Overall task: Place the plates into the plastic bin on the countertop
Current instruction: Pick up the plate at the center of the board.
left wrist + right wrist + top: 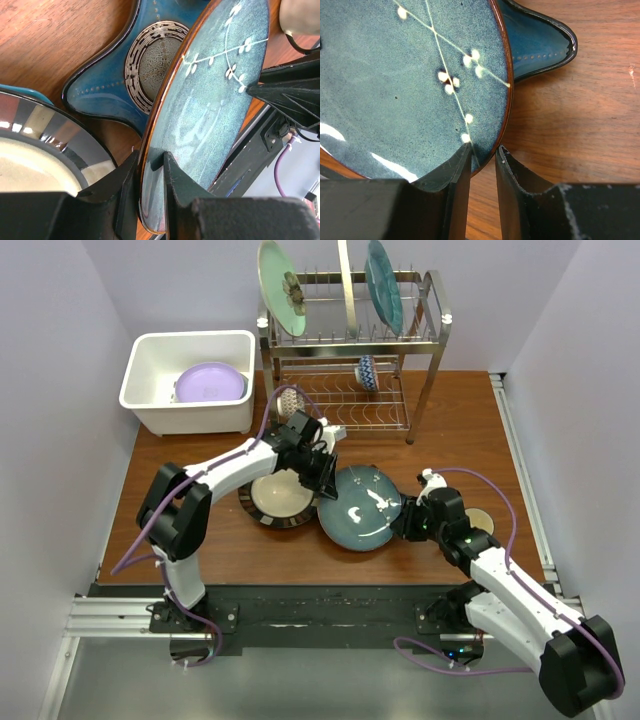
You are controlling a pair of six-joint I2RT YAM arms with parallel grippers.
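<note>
A teal plate with white sprigs (360,508) lies mid-table, tilted, over a dark blue star-shaped plate (125,65), which also shows in the right wrist view (540,45). My left gripper (325,478) is shut on the teal plate's left rim (200,100), one finger on each face (150,157). My right gripper (403,520) straddles the plate's right rim (420,75) with a narrow gap showing, not clamped (482,150). A black-striped plate with a cream centre (280,502) lies left of it. The white plastic bin (150,350) at the back left holds a lavender plate (210,383).
A two-tier steel wire rack (420,340) stands at the back with a pale green flower plate (282,288), a thin pale plate edge-on (347,285), a teal plate (383,285) and a small patterned bowl (367,371). A beige round dish (483,520) lies behind my right arm.
</note>
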